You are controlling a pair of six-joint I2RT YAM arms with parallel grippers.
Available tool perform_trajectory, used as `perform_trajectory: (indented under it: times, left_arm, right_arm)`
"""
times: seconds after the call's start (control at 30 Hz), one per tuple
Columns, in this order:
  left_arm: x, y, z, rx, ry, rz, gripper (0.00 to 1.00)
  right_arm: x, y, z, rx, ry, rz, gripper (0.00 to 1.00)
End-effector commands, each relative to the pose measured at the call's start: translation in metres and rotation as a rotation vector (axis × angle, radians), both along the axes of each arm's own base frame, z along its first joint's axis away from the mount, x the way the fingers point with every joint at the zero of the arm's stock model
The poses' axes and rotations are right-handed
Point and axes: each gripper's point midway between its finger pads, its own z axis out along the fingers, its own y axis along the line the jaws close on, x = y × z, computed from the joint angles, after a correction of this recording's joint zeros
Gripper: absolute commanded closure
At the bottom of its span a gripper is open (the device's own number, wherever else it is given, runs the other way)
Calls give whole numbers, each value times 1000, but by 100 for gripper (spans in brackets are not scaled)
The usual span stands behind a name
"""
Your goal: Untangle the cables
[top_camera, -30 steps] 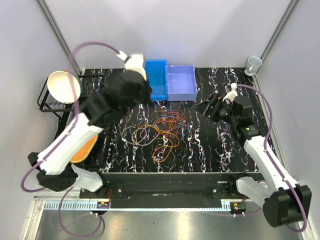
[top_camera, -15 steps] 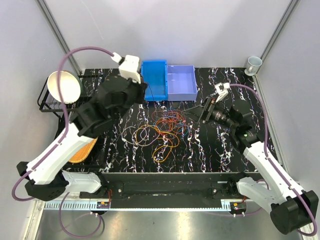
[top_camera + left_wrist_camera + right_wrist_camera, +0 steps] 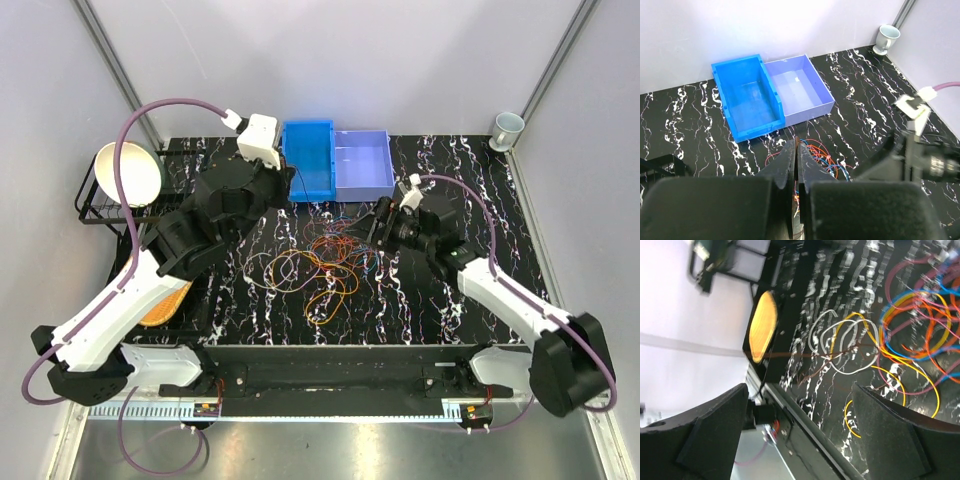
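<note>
Left gripper [image 3: 796, 161] hangs closed, fingers together, over the heap's far-left side. You find the cables [image 3: 325, 262] spread mid-table between both arms. Right gripper [image 3: 377, 228], jaws wide apart, sits just beside their right edge, judged the nearer.

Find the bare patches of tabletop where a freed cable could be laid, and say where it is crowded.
Bare: the far strip of table between the lilac bin and the cup; the near patch between the cables and the right arm. Crowded: the middle, with the right gripper at the tangle's edge.
</note>
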Motion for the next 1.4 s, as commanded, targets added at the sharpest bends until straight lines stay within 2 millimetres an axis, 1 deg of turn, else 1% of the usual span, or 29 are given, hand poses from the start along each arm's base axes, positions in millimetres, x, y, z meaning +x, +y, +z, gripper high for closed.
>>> perform_trajectory:
  times: [0.0,0.13,0.2,0.27,0.4,0.5,0.53,0.6,0.63,0.7,0.73,0.77,0.8,0.9,1.07,1.13,1.23,1.37]
  left_arm:
    - [-1,5,17,-45,-55,4,100]
    - [-1,6,15,-43,-55,8,100]
    - [0,5,13,-40,-52,7,100]
    - [0,3,12,-39,-49,5,100]
    - [1,2,9,-36,-43,6,100]
    - [1,2,9,-37,-43,6,100]
    - [1,2,8,-36,-42,6,100]
    - [2,2,7,-32,-39,9,100]
    - [2,2,7,-33,-41,7,100]
    - [2,1,7,-31,-39,7,100]
    - [3,0,5,-31,-36,6,100]
    - [3,0,6,-33,-37,6,100]
    - [3,-1,4,-26,-34,6,100]
    - [3,-1,4,-29,-34,5,100]
    - [4,-2,3,-27,-32,5,100]
    - [3,-2,2,-23,-31,3,100]
    - [4,-2,1,-22,-30,4,100]
    - [4,-2,0,-21,-29,4,100]
  right_arm:
    - [24,6,-1,86,175,-134,9]
    - [28,10,-14,168,320,-185,8]
    - [31,13,-12,231,367,-207,7]
    - [31,13,-16,256,402,-224,7]
    - [34,18,-17,290,450,-251,7]
    - [34,27,-27,265,493,-242,7]
    - [35,30,-34,256,514,-240,7]
    - [33,37,-41,246,541,-230,7]
    - [33,40,-49,236,562,-232,7]
    - [32,47,-51,233,568,-226,7]
    - [33,50,-57,226,576,-228,7]
    - [34,52,-59,227,582,-227,7]
    - [35,56,-57,230,580,-222,7]
    - [43,60,-66,235,589,-238,7]
    - [52,65,-71,253,595,-247,8]
    - [56,67,-73,261,605,-248,10]
    - [58,72,-76,258,620,-232,13]
    - [54,79,-80,252,638,-215,14]
